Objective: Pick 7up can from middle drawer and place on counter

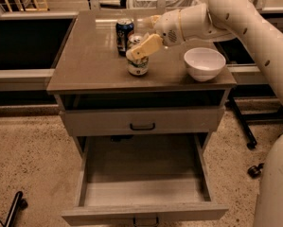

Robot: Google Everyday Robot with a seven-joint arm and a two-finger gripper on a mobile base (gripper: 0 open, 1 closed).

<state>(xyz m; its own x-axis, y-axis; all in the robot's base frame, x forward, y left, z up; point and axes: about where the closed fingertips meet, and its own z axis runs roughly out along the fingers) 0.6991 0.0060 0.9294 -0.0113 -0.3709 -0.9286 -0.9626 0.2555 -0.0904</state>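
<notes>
The 7up can (pixel 137 66), pale silvery with a faint green label, stands upright on the counter (pixel 91 60) near its middle. My gripper (pixel 142 47) comes in from the right and is open at the can's upper part, with one cream finger (pixel 145 45) across its front; the other finger is hidden behind it. The middle drawer (pixel 145 174) is pulled wide open below, and its grey floor is bare.
A dark blue can (pixel 124 32) stands just behind the 7up can, close to my gripper. A white bowl (pixel 204 63) sits on the counter's right side. The drawer front (pixel 141 122) above the open drawer is shut. Chair wheels (pixel 254 169) stand on the floor at right.
</notes>
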